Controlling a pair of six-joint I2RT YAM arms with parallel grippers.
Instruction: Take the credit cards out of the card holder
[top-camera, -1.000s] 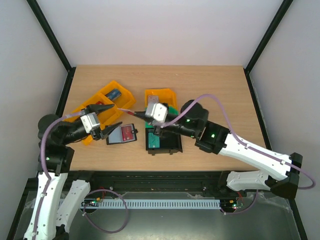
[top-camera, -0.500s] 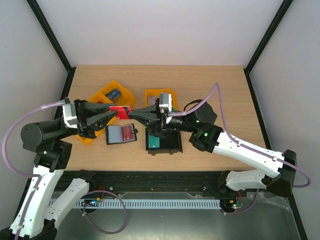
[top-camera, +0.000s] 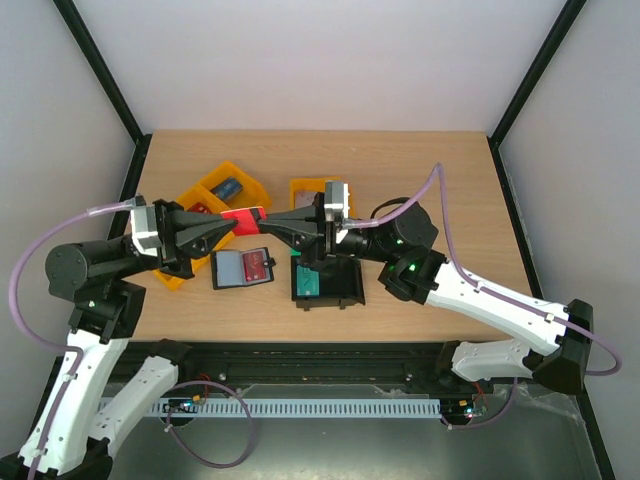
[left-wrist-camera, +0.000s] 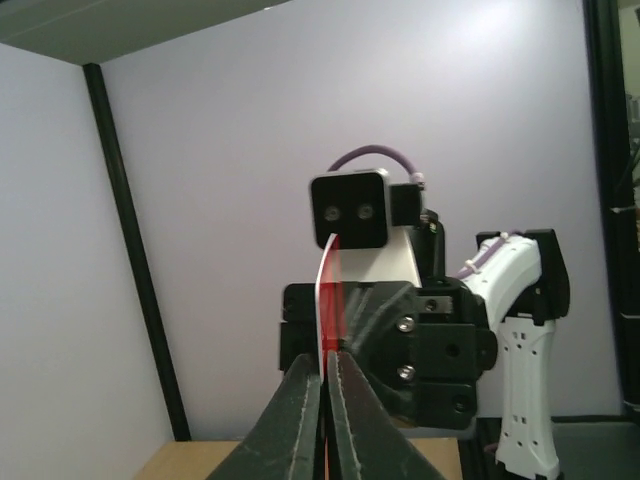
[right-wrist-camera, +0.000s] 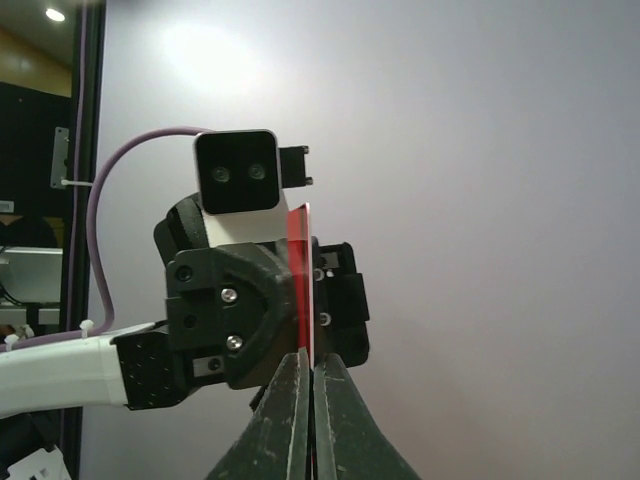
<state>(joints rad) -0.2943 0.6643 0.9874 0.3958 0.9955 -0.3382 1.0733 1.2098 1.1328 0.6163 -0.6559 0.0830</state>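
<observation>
– Red credit card (top-camera: 242, 218): where is it held?
– It is gripped in mid-air from both ends, above the surface (top-camera: 420, 170) and near the card holder (top-camera: 228, 271). The left jaws are closed tight on one end and the right jaws are closed tight on the other. From each wrist the card is seen edge-on.
– And the card holder?
– It is laid open and flat on the surface, near the yellow bin (top-camera: 250, 185) and just beside the black bin (top-camera: 345, 291). A second red card (top-camera: 257, 266) is seen tucked inside it.
</observation>
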